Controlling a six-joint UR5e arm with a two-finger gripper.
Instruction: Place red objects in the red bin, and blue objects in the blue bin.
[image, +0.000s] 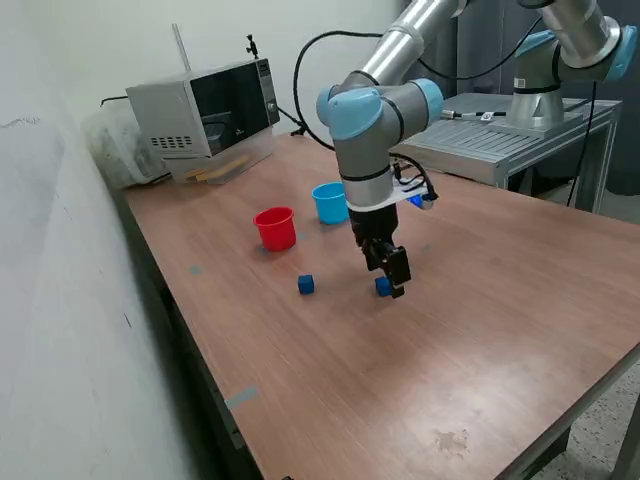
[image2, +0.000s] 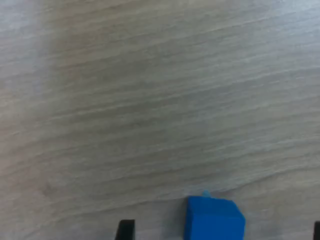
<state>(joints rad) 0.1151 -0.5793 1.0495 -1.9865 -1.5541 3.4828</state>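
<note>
One blue cube (image: 383, 286) lies on the wooden table, down between the fingers of my gripper (image: 392, 284). In the wrist view this blue cube (image2: 214, 220) sits between two dark fingertips (image2: 125, 230) that stand wide apart, with a gap on each side, so my gripper (image2: 221, 231) is open around it. A second blue cube (image: 306, 285) rests on the table toward the exterior view's left. The red bin (image: 275, 228) and the light blue bin (image: 330, 202) stand upright behind the cubes. No red objects show in either view.
A microwave (image: 205, 115) stands at the table's back corner against the wall. A metal platform (image: 500, 140) with my arm's base sits at the exterior view's right. The table edge (image: 200, 370) runs along the exterior view's left.
</note>
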